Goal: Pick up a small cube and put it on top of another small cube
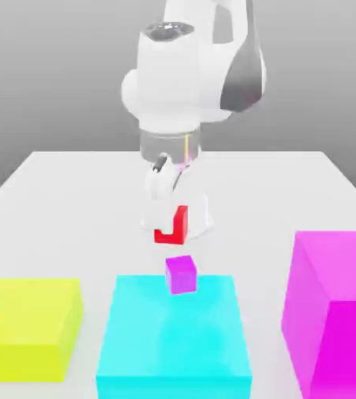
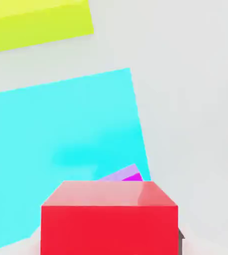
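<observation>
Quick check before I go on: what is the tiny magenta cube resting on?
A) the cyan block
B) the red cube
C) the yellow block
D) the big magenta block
A: the tiny magenta cube sits at the far edge of the cyan block, with the red cube in the gripper beyond it.

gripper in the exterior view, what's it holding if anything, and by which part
The gripper holds the small red cube, clasped by two opposite sides.
</observation>
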Robot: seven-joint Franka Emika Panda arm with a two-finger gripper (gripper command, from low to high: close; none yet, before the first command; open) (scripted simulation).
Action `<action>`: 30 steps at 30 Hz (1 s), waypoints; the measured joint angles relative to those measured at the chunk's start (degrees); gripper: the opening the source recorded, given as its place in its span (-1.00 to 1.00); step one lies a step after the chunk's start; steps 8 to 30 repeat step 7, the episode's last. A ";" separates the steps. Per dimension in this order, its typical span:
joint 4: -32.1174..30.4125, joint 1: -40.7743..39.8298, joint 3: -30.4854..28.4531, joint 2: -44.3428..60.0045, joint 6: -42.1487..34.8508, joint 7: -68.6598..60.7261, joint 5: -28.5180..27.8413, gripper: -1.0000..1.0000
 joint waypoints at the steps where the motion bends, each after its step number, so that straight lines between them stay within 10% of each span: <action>1: -0.37 -0.10 0.46 1.75 2.11 0.28 0.05 -1.00; 4: -1.46 -0.54 1.60 7.55 8.97 0.76 0.03 -1.00; 5: -1.71 -0.65 1.86 8.94 10.61 0.87 0.01 1.00; 30: -1.71 -0.65 1.86 8.94 10.61 0.87 0.01 1.00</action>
